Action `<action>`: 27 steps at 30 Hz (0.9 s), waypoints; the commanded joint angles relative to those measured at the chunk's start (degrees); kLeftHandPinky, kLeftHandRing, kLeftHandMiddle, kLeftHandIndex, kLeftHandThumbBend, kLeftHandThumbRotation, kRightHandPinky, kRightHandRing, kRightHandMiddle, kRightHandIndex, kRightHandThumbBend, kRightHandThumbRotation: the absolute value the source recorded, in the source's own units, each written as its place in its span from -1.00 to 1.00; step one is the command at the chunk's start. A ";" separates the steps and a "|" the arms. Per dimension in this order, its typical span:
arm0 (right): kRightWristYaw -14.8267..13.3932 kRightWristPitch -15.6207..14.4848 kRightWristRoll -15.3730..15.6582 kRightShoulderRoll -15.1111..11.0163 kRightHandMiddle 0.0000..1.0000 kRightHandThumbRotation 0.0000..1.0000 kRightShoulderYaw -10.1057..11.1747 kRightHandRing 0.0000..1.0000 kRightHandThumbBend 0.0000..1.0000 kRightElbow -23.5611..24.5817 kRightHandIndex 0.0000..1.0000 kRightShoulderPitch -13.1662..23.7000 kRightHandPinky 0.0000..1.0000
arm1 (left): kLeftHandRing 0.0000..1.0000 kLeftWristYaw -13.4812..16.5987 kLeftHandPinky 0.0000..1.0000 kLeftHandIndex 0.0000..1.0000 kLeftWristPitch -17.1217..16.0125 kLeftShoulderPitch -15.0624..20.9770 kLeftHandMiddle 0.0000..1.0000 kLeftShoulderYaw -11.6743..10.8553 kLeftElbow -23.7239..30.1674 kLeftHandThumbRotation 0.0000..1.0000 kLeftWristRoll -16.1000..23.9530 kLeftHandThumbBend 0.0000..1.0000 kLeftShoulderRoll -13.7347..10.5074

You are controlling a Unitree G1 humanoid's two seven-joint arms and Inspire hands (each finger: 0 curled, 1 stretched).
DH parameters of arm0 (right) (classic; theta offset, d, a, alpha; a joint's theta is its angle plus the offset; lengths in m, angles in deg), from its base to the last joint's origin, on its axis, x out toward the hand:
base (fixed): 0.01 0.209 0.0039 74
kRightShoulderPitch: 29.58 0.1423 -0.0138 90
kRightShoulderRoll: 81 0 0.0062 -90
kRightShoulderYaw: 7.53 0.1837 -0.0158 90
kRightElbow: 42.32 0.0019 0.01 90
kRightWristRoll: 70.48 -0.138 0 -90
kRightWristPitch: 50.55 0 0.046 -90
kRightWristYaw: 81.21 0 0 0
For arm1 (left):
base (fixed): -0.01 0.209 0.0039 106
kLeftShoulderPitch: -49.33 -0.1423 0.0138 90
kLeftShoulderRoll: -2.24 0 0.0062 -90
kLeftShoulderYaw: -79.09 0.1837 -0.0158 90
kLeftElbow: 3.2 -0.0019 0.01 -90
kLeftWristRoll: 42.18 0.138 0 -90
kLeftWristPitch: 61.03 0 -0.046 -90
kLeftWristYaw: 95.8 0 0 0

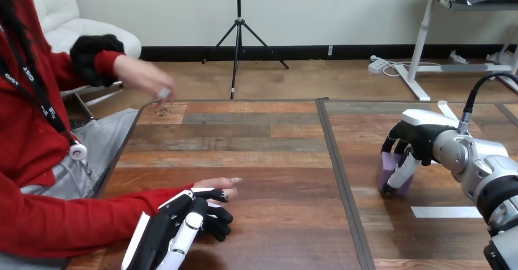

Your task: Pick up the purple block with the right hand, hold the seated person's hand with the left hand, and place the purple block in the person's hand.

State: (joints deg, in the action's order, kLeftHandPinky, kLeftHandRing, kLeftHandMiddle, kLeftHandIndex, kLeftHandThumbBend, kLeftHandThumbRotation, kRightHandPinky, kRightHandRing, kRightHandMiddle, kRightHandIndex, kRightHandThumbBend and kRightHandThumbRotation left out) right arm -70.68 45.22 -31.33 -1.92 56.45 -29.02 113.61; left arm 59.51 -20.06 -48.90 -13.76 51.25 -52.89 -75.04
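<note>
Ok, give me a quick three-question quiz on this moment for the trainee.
1. True or false: the purple block already lies in the person's hand on the table.
2. Which robot hand is curled round the block? A) left hand B) right hand
3. Fill in: the person sits at the table's ___ side.
Key: 1 false; 2 B; 3 left.
</note>
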 commanded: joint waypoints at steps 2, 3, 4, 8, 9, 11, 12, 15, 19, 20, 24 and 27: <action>-1.87 -0.06 -0.74 -0.08 0.18 -1.00 0.42 0.10 0.32 0.63 0.25 2.24 0.07 | -0.07 -0.54 -0.16 0.19 -1.53 3.98 0.02 0.20 0.32 0.53 -0.85 -0.22 0.76; -1.99 -0.05 -0.69 -0.07 0.17 -1.00 0.37 0.09 0.30 0.63 0.24 2.24 0.07 | -0.07 -0.57 -0.16 0.19 -1.48 4.01 0.02 0.20 0.31 0.53 -0.89 -0.22 0.78; -2.07 -0.05 -0.67 -0.06 0.16 -1.00 0.33 0.09 0.30 0.63 0.23 2.25 0.06 | -0.07 -0.59 -0.16 0.19 -1.45 4.03 0.01 0.19 0.30 0.53 -0.92 -0.22 0.79; -2.36 0.22 -0.77 -0.11 0.13 -1.00 0.40 0.07 0.26 0.69 0.20 2.16 0.03 | -0.08 -0.60 -0.17 0.19 -1.63 4.08 0.01 0.17 0.25 0.53 -0.76 -0.21 0.74; -2.47 0.34 -0.84 -0.12 0.13 -1.00 0.45 0.06 0.25 0.71 0.19 2.12 0.02 | -0.08 -0.70 -0.17 0.19 -1.63 4.14 0.01 0.15 0.18 0.53 -0.84 -0.21 0.75; -2.68 0.50 -0.95 -0.15 0.12 -1.00 0.52 0.06 0.23 0.72 0.17 2.05 -0.01 | -0.08 -0.79 -0.17 0.19 -1.67 4.20 0.01 0.09 0.07 0.53 -0.96 -0.20 0.82; -2.75 0.55 -0.97 -0.16 0.12 -1.00 0.53 0.06 0.23 0.72 0.16 2.03 -0.02 | -0.08 -0.80 -0.17 0.19 -1.69 4.21 0.01 0.06 0.03 0.53 -0.98 -0.20 0.87; -2.90 0.51 -0.99 -0.16 0.12 -1.00 0.49 0.06 0.23 0.71 0.15 2.02 -0.05 | -0.09 -0.85 -0.18 0.19 -1.69 4.30 0.01 -0.02 -0.10 0.54 -1.03 -0.20 0.94; -3.12 0.46 -0.95 -0.17 0.11 -1.00 0.40 0.04 0.24 0.66 0.12 1.97 -0.09 | -0.09 -0.69 -0.18 0.18 -1.58 4.29 0.01 -0.11 -0.13 0.55 -0.94 -0.21 1.01; -3.19 0.44 -0.94 -0.17 0.11 -1.00 0.38 0.04 0.24 0.64 0.12 1.95 -0.10 | -0.09 -0.66 -0.18 0.18 -1.54 4.28 0.01 -0.13 -0.12 0.55 -0.96 -0.21 1.06; -3.39 0.38 -0.88 -0.17 0.10 -1.00 0.24 0.03 0.26 0.59 0.10 1.93 -0.12 | -0.10 -0.80 -0.19 0.18 -1.47 4.37 0.00 -0.17 -0.16 0.55 -1.16 -0.23 1.15; -3.59 0.47 -0.72 -0.21 0.10 -1.00 0.06 0.03 0.27 0.60 0.09 1.90 -0.13 | -0.10 -1.11 -0.19 0.18 -1.48 4.40 0.00 -0.16 -0.18 0.54 -1.39 -0.25 1.13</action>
State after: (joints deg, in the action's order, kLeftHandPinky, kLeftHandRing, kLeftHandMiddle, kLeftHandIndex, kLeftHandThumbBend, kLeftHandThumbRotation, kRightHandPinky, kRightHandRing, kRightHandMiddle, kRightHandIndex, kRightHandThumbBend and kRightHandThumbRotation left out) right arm -72.25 45.34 -31.79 -1.92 56.44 -29.02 113.60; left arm 58.85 -20.06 -48.38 -13.84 50.91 -53.24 -74.42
